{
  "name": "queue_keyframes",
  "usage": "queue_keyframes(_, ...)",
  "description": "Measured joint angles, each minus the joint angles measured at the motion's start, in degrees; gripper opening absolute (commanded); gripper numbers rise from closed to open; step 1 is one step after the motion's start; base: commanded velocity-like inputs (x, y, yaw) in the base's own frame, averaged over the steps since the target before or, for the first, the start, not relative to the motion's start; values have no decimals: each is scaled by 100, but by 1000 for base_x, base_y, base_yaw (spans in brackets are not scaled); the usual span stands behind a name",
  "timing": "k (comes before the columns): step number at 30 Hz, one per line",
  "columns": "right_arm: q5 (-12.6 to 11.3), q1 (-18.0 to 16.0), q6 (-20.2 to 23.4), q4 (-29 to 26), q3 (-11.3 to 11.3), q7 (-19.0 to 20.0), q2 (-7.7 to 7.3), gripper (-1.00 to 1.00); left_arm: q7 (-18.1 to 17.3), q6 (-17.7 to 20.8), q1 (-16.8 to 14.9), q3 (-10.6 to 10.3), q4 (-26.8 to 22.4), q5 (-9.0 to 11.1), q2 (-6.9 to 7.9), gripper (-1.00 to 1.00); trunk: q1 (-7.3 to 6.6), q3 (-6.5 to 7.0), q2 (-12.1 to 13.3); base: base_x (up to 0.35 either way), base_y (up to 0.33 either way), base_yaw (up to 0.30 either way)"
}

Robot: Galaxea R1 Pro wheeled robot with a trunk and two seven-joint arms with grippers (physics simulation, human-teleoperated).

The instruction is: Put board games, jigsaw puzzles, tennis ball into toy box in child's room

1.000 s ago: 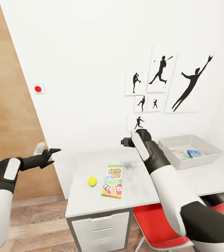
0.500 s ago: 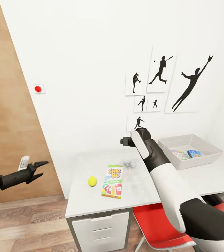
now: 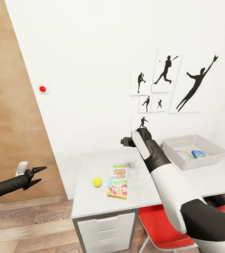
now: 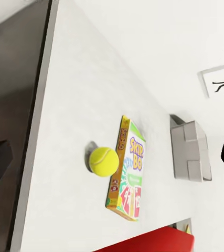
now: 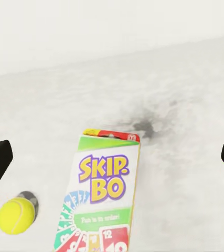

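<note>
Your right gripper [image 5: 112,157] jaws spread over the glossy flat Skip-Bo box [image 3: 118,177], fuzzy tennis ball [image 3: 97,181] left, your left gripper [image 3: 38,175] parted, barely moved, view shifted.

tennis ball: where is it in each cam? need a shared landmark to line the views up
Head view: tennis ball on the white table, just left of the Skip-Bo box.
Left wrist view: ball on the table, against the box's long edge.
Right wrist view: ball at lower left, with the box at centre.
Shared landmark: the green Skip-Bo box beside the ball.
</note>
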Motion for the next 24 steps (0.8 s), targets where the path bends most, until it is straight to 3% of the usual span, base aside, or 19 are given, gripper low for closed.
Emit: queue_keyframes(24,-11,0,31,11,1,-27,0,100,11,0,13,1,0,-21,2,100,0,-170,0,0,98,0)
